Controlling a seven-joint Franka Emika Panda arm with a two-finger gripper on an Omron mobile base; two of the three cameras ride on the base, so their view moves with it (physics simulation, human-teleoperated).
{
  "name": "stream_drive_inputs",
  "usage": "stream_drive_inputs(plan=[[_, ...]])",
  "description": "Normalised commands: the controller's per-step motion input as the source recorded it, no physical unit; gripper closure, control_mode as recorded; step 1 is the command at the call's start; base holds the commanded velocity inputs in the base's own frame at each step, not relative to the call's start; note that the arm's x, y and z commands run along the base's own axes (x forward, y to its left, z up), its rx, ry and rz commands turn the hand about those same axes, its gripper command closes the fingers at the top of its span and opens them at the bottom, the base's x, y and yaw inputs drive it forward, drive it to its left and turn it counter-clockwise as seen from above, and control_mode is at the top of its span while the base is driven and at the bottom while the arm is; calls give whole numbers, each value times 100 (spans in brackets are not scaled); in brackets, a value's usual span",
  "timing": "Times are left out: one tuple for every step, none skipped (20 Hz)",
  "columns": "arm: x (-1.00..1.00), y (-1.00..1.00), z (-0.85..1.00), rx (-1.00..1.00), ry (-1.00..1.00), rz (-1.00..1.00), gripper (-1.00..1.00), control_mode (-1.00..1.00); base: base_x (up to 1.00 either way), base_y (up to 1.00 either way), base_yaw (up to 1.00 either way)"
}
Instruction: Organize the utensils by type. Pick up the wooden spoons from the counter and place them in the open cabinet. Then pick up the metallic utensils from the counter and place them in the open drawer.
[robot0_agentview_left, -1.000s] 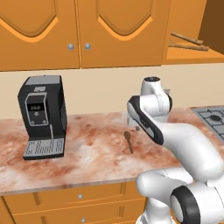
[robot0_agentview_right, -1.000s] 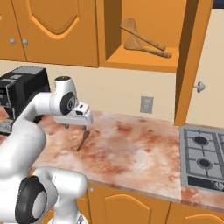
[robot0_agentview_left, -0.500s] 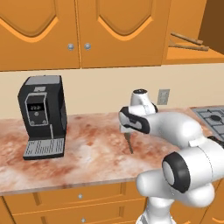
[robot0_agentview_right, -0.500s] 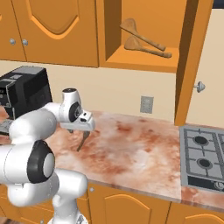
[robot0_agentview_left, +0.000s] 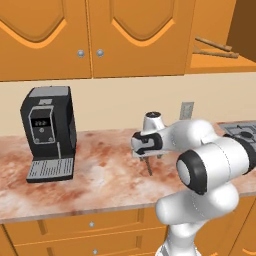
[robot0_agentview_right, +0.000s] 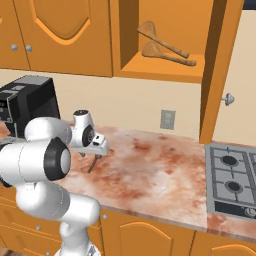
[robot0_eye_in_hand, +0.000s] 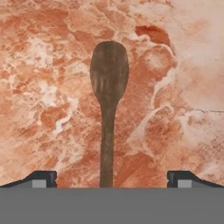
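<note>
Wooden spoons (robot0_agentview_right: 162, 47), two of them, already lie on the shelf of the open cabinet (robot0_agentview_right: 165, 72), crossed loosely, bowls toward the left, but that half of the job isn't done yet. What's left on the counter (robot0_agentview_right: 150, 165) is one small dark spoon (robot0_eye_in_hand: 108, 100); it reads brownish from the hand camera, and though it's short and slim, I take it for a wooden one meant for the cabinet.

The gripper (robot0_eye_in_hand: 109, 180) hangs low right over that spoon, jaws spread wide, nothing in them. Fingertips (robot0_eye_in_hand: 41, 179) sit well apart on either side of the handle, which runs straight up the middle between them. That lineup makes sense: the handle is the thin part, so closing across it should catch it.

From the left base camera the hand (robot0_agentview_left: 145, 145) points down at the spoon (robot0_agentview_left: 148, 167), which lies flat just below it. A black coffee machine (robot0_agentview_left: 47, 132) stands well off to the left, clear of the work; a stove (robot0_agentview_right: 232, 180) sits at the far right.

Likely risk: a spoon this flat could slip on stone if the fingers close too high. I can spot drawer fronts under the counter from here.
</note>
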Motion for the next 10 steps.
stream_drive_inputs(plan=[[15,0,-26,0,-3,0,-100,-100,0,0,0],[13,0,-24,0,-4,0,-100,-100,0,0,0],[8,0,-21,0,-5,0,-100,-100,0,0,0],[4,0,-21,0,-4,0,-100,-100,0,0,0],[0,0,-15,0,-8,0,-100,-100,0,0,0],[0,0,-11,0,-10,0,-100,-100,0,0,0],[0,0,-16,0,-9,0,-100,-100,0,0,0],[0,0,-24,0,-6,0,-100,-100,0,0,0],[0,0,-24,0,-7,0,-100,-100,0,0,0],[0,0,-24,0,-7,0,-100,-100,0,0,0]])
